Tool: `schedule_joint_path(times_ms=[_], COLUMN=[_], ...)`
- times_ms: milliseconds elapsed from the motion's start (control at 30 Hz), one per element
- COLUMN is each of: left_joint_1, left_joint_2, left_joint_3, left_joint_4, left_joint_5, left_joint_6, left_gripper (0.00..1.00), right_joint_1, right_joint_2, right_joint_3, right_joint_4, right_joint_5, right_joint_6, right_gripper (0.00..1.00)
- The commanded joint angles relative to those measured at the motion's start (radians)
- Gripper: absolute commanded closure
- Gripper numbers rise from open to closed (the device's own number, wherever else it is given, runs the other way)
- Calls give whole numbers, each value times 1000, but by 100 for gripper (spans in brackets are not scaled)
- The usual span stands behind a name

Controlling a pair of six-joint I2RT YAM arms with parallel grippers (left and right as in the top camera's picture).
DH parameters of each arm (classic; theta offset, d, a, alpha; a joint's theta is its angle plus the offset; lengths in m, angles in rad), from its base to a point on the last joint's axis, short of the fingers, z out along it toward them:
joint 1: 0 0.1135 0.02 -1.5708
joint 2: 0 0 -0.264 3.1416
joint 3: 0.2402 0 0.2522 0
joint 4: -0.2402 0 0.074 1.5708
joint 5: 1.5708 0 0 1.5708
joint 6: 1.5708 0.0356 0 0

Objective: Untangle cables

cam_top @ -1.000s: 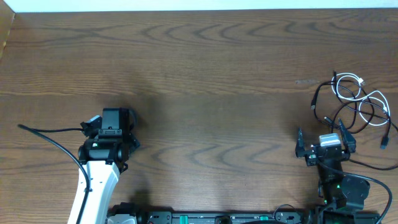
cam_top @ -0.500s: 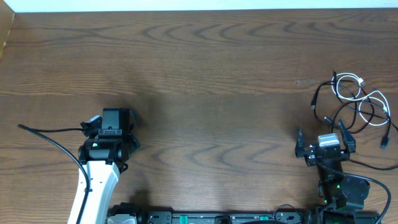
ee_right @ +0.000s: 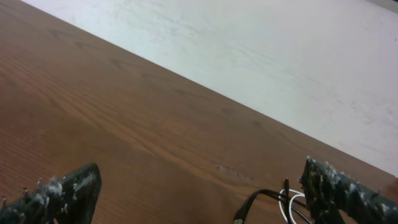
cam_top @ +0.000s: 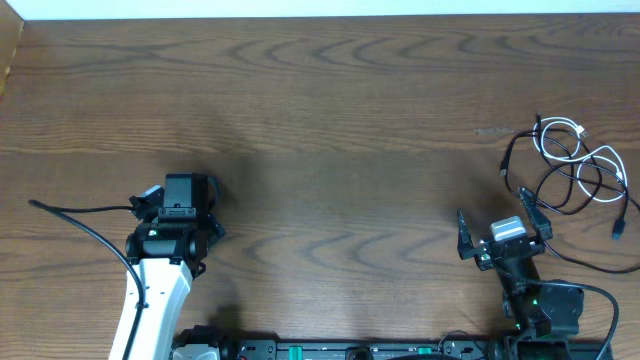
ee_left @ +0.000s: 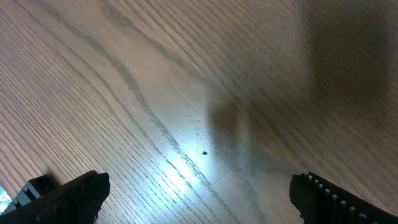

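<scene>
At the table's 3 o'clock side, cables (cam_top: 575, 165): a loose tangle of thin cords lies flat on the wood, close to the table's edge. No pincer holds it.
White cable (cam_top: 545, 143): it curls at the tangle's 12 o'clock end, then runs in a pale loop toward 3 o'clock, crossing the dark cords.
Black cables (cam_top: 508, 155): several cords overlap. One arcs round the tangle's 9 o'clock side and the others loop through the middle.
Plug (cam_top: 618, 230): a small connector end lies at the tangle's 5 o'clock, a little apart from the loops.
Right pincer (cam_top: 495, 215): it sits at the tangle's 8 o'clock with its fingers spread wide and nothing between them. The finger nearer the tangle ends just beside the closest black strand, and contact cannot be told. From the right wrist, a black strand and a white curl show low between the fingers, nearer the 3 o'clock one.
Left pincer (cam_top: 186, 186): it is at the table's 8 o'clock, well apart from the cables. From the left wrist, its fingers are spread wide over bare wood, gripping nothing.
Table (cam_top: 320, 120): brown wood grain, with a tiny dark speck (ee_left: 205, 152) under the left pincer.
Thick black wire (cam_top: 80, 222): it trails from the left arm toward 9 o'clock.
White surface (cam_top: 320, 8): a strip beyond the table's 12 o'clock edge.
</scene>
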State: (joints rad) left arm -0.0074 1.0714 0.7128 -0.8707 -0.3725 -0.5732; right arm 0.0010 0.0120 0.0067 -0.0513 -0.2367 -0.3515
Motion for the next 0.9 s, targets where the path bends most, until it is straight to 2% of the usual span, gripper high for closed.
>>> schedule_joint_path(times_ms=[0, 633, 867], left_joint_1=[4, 4, 4], left_joint_2=[0, 0, 0], left_joint_3=[6, 6, 6], left_joint_4=[-3, -3, -3], left_joint_5=[-20, -20, -20], left_joint_6=[-8, -8, -8], left_gripper=[2, 2, 2], right_joint_1=[-6, -42, -42], right_joint_2=[-7, -7, -7], right_joint_3=[-2, -2, -1], right_joint_4=[-2, -2, -1], right_joint_5=[-9, 1, 100], right_joint_6=[-8, -2, 217], right_gripper=[1, 1, 1])
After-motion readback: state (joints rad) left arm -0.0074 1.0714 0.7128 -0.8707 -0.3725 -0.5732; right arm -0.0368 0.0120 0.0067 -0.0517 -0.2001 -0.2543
